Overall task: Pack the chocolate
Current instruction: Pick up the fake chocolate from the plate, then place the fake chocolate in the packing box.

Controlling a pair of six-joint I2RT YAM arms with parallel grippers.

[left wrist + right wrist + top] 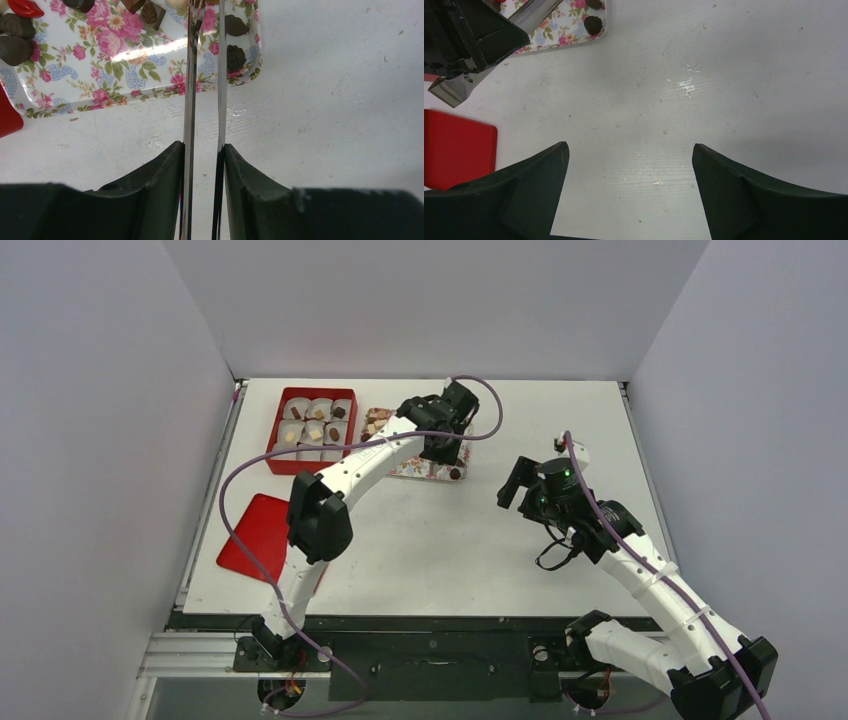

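- Many pieces of chocolate [236, 57] lie unpacked on the floral tray [125, 65], dark, brown and red ones among them.
- Some white paper cups [318, 410] in the red box [275, 435], just beside the tray, already hold pieces; how many cannot be told.
- The left gripper [204, 147] has its fingers clamped on metal tongs [189, 100], whose blades reach over the tray, close together. The tips are cut off from view.
- The right gripper [630, 146] hangs over the bare table [699, 75], fingers wide apart, holding nothing.
- The red lid [255, 535] lies off the box, so the packing looks partway done.
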